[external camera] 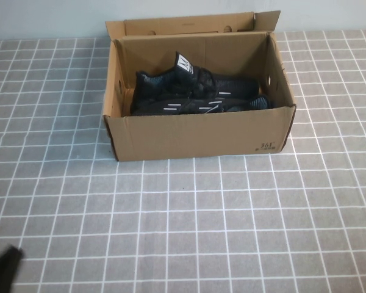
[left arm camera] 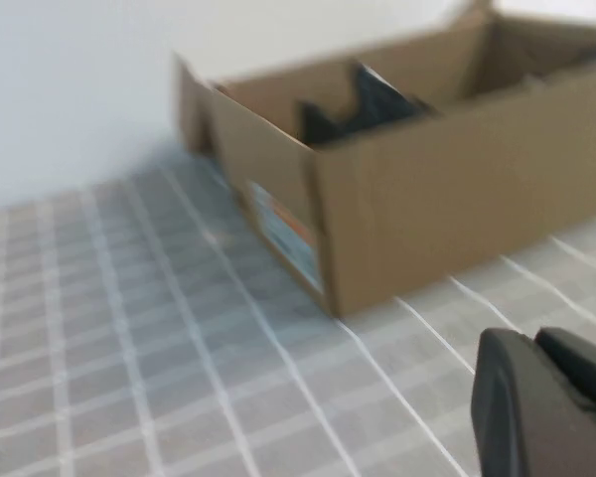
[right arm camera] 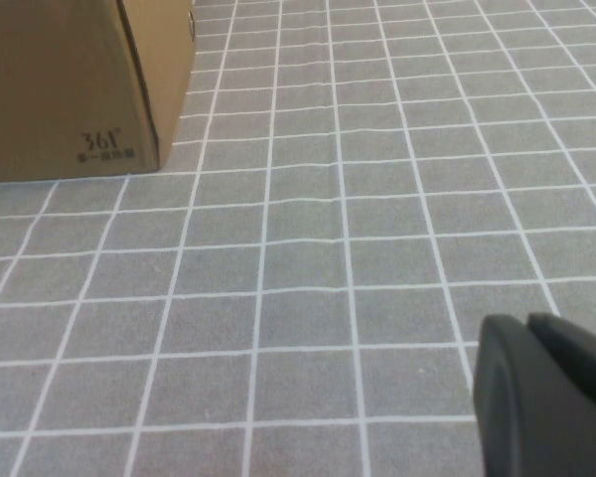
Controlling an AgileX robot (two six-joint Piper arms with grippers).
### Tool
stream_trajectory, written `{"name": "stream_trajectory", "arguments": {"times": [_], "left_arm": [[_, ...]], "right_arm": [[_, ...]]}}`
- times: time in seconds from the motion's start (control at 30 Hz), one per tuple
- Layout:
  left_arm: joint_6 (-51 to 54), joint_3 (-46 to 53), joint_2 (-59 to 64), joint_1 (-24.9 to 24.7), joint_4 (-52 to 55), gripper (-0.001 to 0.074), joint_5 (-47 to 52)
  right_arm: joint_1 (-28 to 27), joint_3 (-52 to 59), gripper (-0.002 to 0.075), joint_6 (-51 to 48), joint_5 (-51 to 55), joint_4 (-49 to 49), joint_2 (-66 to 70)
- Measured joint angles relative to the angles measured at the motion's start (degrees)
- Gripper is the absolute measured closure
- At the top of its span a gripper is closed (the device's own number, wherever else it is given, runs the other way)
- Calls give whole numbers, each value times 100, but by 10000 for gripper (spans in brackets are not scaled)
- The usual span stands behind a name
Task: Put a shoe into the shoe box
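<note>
The brown cardboard shoe box (external camera: 198, 135) stands open at the table's far middle, its flap lid folded back. Inside lies the shoe (external camera: 189, 79), a black knit sneaker with a white tongue label, and a matching black sneaker (external camera: 198, 107) lies against the box's near wall. In the left wrist view the box (left arm camera: 457, 189) shows with a dark shoe (left arm camera: 372, 99) rising above its rim. My left gripper (left arm camera: 536, 343) is shut and empty, low at the table's near left corner (external camera: 5, 268), far from the box. My right gripper (right arm camera: 526, 328) is shut and empty over bare tiles, right of the box corner (right arm camera: 70, 89) printed "361".
The table is a grey cloth with a white grid (external camera: 232, 226). A pale wall (external camera: 49, 18) runs behind the box. An orange and white label (left arm camera: 288, 234) is stuck on the box's left end wall.
</note>
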Motion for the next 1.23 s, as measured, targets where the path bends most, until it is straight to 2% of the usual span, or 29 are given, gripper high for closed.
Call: {"name": "stream_trajectory", "arguments": {"times": [0.17,0.33,0.67,1.23], "left_arm": [[-1163,0,-37,844,581,736,-759],[-1519,0,-195,1495,711,736,-340],[-2234,0,-204,1577,1254,736,1500],[-2271,0,-207,1577,1283,736,1535]], "right_arm": [[0,0,742,0,0,0,0],[0,0,742,0,13,0,0],[0,0,742,0,25,0,-5],[0,0,742,0,25,0,-5]]}}
